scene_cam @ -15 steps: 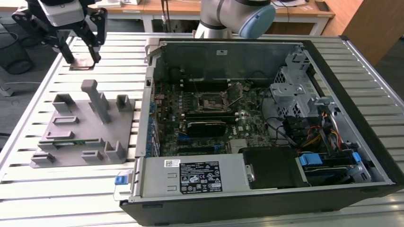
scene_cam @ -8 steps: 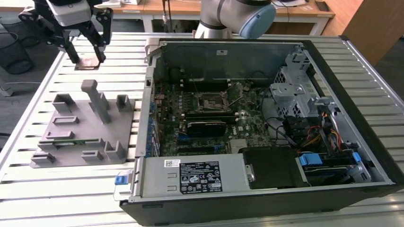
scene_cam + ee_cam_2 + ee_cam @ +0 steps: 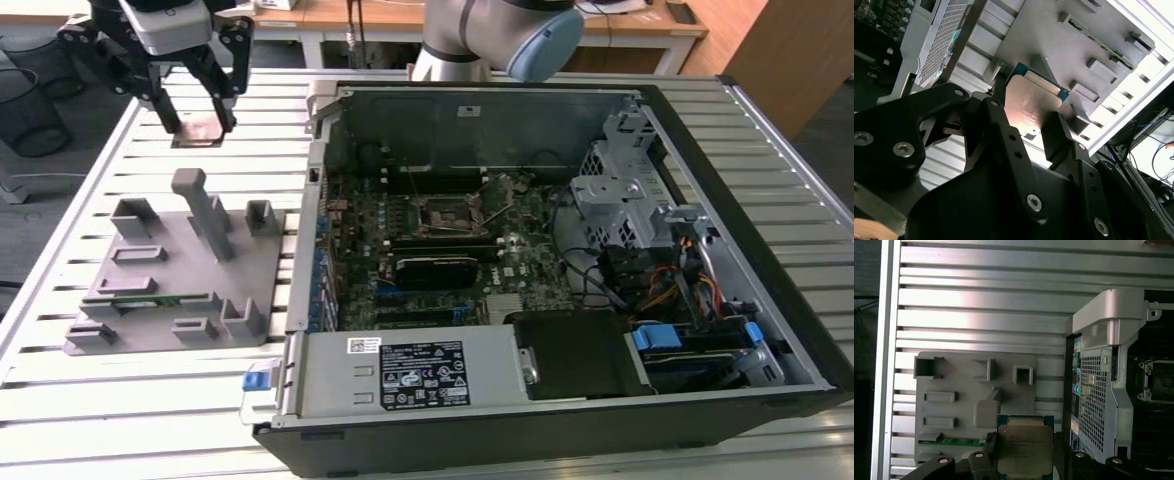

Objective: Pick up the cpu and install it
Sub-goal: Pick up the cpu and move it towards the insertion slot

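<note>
Slatted metal table [image 3: 274,118] carries an open computer case [image 3: 534,440] and, at the exterior view's left, a grey tray [image 3: 167,268]. The gripper [image 3: 200,125] pinches the cpu [image 3: 203,130] by two opposite edges, keeping it flat with its shiny top facing the wrist views, probably to spare its underside. It hangs near the tray's far end, well apart from the case. A green memory stick [image 3: 951,441] lies in a tray slot. The socket [image 3: 443,212] inside the case looks unfilled.

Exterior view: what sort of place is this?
Probably a robotics lab set up for PC assembly: a slotted metal table, an open computer case on it, a grey parts fixture beside it, desks behind. The gripper holds the cpu.
</note>
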Robot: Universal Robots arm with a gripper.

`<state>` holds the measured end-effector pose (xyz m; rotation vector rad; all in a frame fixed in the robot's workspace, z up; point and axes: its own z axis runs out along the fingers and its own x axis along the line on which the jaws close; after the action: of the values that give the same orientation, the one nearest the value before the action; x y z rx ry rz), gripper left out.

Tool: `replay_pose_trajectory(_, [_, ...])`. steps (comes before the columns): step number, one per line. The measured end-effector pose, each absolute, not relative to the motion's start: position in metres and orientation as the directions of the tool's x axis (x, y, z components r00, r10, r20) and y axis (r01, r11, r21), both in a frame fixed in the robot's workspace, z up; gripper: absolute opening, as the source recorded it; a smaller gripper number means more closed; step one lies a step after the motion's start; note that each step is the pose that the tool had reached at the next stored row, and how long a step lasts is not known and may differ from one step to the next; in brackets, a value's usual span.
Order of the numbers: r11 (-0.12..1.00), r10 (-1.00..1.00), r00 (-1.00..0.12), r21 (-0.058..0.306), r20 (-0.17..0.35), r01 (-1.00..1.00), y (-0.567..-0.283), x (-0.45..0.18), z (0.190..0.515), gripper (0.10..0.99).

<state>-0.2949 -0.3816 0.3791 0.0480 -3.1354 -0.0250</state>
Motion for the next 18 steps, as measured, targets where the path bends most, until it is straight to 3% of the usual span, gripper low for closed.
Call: replay_pose_trajectory(18, [0.999, -0.031, -1.0, 0.016, 0.006, -0.031, -0.379, -0.269, 0.379, 0.533])
